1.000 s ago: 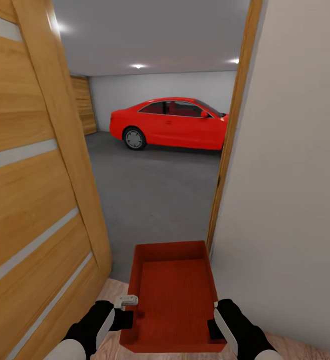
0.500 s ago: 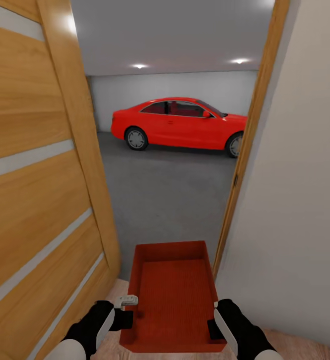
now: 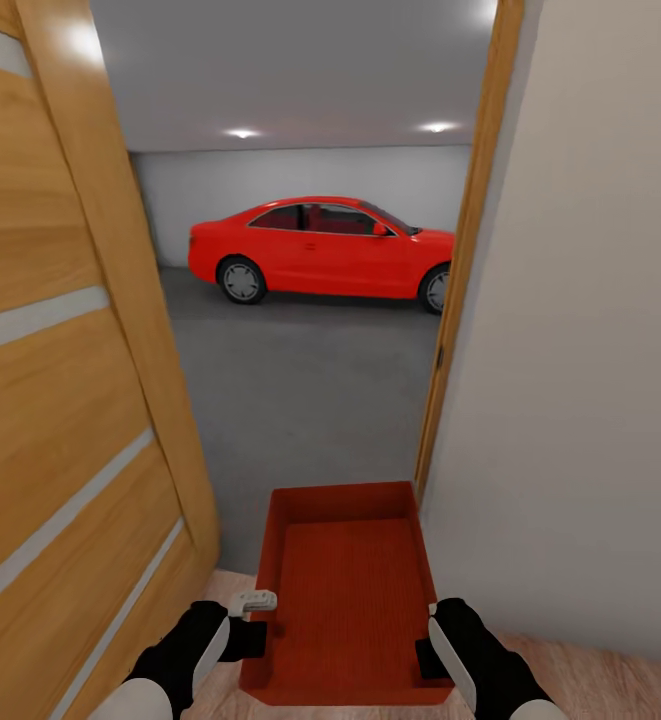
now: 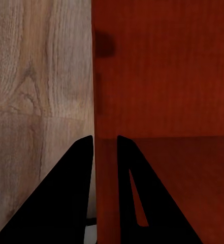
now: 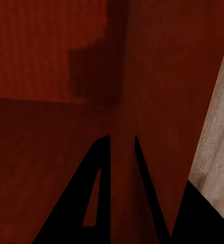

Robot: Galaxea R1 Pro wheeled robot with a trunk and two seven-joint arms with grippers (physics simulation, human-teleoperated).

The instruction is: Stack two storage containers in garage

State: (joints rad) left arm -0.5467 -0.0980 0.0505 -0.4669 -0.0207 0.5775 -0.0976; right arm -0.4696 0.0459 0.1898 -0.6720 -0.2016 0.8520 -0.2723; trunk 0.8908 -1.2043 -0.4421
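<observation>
Left gripper (image 3: 260, 625) pinched shut on bin (image 3: 347, 590) left wall, one finger inside, one outside, thin wall sandwiched between black pads (image 4: 73, 183). Right gripper (image 3: 432, 640) same deal on right wall, pinched tight, inner finger (image 5: 84, 193) over bin floor. Bin carried low at 6 o'clock, level, open top up, nothing inside, far end poking toward the doorway. Wood-plank flooring (image 3: 590, 680) under the near end, seen also past the left wall in left wrist view. Grip and bin position relative to arms unchanged versus the prior half second and full second. Whole view swung instead: door (image 3: 60, 400) at 9 o'clock and right jamb (image 3: 465, 250) at 1 o'clock both slid back toward the left after drifting right a half second ago, so base or head wobbling side to side while lining up with the opening, not things moving. Red car (image 3: 320, 250) at 12 o'clock, parked well beyond, rear wheel and front wheel now both visible. Grey garage floor (image 3: 310, 400) open ahead between door and jamb. Beige wall (image 3: 590, 350) filling 3 o'clock. Meaning: still at threshold, not yet in garage; opening tight, bin's right corner near jamb, likely needs straight drive through before setting down. Second bin's whereabouts unknown.
</observation>
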